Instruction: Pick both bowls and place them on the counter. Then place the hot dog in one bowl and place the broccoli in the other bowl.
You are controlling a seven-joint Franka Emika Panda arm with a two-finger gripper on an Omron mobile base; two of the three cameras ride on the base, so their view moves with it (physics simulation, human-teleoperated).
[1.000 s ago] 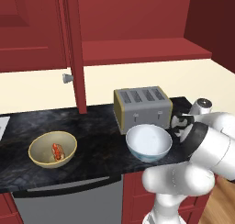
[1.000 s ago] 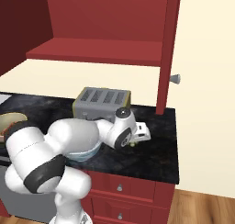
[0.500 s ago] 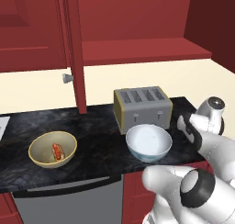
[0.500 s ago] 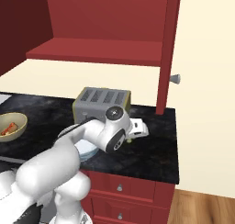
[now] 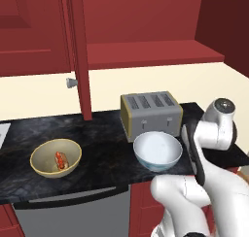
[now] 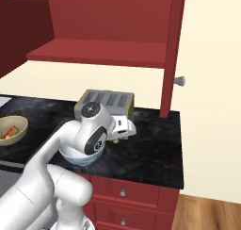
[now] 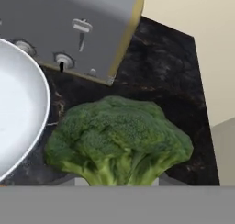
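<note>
The broccoli point(image 7: 119, 140) looms large in the hand view, sitting between the tips of my gripper point(image 7: 117, 182), which is shut on it just above the counter point(image 7: 160, 81). To its left curves the rim of the white bowl point(image 7: 18, 113). In the left base view the white bowl point(image 5: 157, 151) stands on the counter point(image 5: 107, 143) in front of the toaster. The olive-tan bowl point(image 5: 56, 158) stands at the left with the hot dog point(image 5: 60, 159) inside. In the right base view my gripper point(image 6: 126, 130) hangs in front of the toaster's right end, beside the white bowl point(image 6: 77, 158).
A silver toaster point(image 5: 151, 113) stands behind the white bowl, close to my hand point(image 7: 69, 30). A red shelf and a cabinet post point(image 6: 167, 59) rise above the counter's right end. The counter's right edge point(image 6: 179, 144) is near.
My arm has swung and its elbow now stands lower in both base views. The hand has shifted slightly left, toward the white bowl. The bowls and hot dog have not moved.
</note>
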